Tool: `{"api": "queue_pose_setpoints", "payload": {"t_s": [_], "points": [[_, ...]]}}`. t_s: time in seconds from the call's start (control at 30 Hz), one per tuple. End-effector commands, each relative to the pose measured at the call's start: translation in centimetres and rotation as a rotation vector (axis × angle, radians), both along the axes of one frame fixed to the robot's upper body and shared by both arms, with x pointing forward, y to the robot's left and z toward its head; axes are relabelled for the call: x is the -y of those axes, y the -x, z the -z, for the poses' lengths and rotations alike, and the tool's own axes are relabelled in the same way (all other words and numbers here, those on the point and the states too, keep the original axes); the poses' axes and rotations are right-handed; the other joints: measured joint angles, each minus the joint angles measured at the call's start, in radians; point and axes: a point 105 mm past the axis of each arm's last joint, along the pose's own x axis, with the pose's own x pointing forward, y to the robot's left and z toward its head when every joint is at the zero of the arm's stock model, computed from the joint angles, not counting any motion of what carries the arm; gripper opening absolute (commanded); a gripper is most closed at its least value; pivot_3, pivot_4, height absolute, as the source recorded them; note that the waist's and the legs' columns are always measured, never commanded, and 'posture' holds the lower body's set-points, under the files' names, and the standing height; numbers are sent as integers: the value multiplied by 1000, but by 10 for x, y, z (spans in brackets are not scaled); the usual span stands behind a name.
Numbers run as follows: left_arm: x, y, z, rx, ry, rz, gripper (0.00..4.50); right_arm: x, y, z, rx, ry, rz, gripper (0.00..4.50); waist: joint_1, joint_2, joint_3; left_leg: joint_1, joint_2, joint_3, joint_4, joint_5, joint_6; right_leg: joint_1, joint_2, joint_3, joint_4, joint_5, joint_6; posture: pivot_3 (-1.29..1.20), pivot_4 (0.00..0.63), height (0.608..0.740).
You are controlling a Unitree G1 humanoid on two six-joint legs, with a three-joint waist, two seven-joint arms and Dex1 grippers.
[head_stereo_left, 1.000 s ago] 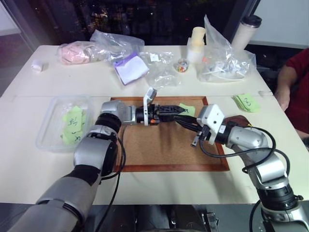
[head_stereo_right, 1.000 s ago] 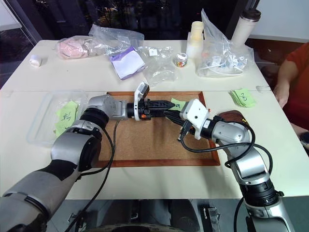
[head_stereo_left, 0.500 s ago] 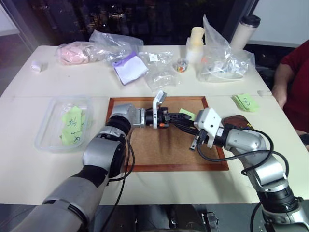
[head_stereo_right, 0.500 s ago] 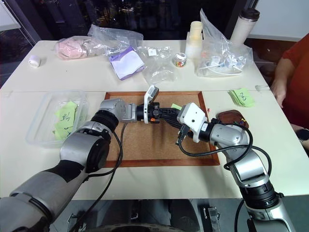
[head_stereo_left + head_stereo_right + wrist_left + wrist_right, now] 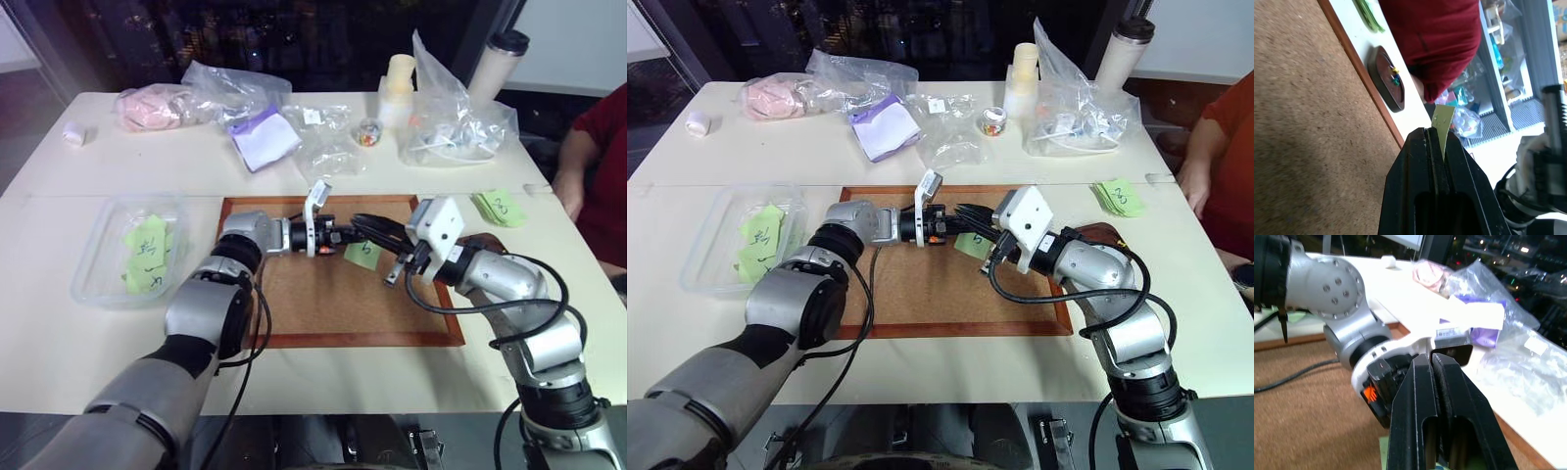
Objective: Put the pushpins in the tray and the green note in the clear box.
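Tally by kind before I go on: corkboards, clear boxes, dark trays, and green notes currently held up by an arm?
Corkboard: 1
Clear box: 1
Tray: 1
Green note held over the corkboard: 1
Total: 4

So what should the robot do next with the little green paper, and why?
Probably carry it over to the shallow clear plastic box on the robot's left. The left gripper is shut on the small light-green sticky note above the corkboard, and the box already holds other green notes.
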Motion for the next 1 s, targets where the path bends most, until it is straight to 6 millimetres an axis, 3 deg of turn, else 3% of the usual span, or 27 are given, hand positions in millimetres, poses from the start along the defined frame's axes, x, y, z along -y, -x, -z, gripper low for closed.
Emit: {"api": "queue_pose_setpoints", "payload": {"t_s": [0.03,0.1,0.23,0.33,0.43,0.6,0.9,1.0], "points": [[-4,-7,-12,51,32,-31,52,9,0,-18,19,-120,66,0,1,0,0,0,0,0,0,0,0,0,0,0,0,0,0,0,150,734],[-8,-10,-19,135,10,-34,52,29,-7,-30,8,-242,163,0,1,0,0,0,0,0,0,1,-1,0,0,0,1,0,0,0,150,734],[-16,-12,-33,604,-159,2,52,89,-15,-42,-21,-416,413,0,2,0,0,0,0,0,0,2,-3,0,-1,0,1,0,0,0,150,734],[-25,-5,-56,945,-248,14,52,136,-19,-25,-98,-429,627,0,3,0,0,0,0,0,-1,2,-4,0,-2,0,2,0,0,0,150,734],[-31,8,-72,1116,-282,39,52,167,-20,5,-207,-346,783,0,3,1,0,0,0,1,0,2,-4,0,-2,0,3,0,0,0,150,734],[-35,21,-79,1234,-321,69,52,188,-25,47,-346,-257,876,0,-1,2,-1,2,-1,2,0,2,-3,0,-1,2,5,0,0,0,150,734],[-40,25,-74,1241,-345,45,52,198,-27,68,-388,-217,889,0,0,2,-1,3,-1,2,0,2,-2,0,0,4,7,0,0,0,150,734],[-44,24,-70,1227,-357,36,0,200,-26,69,-387,-220,894,884,0,2,-1,3,-1,2,0,2,-3,0,0,4,7,0,0,0,150,734]]}}
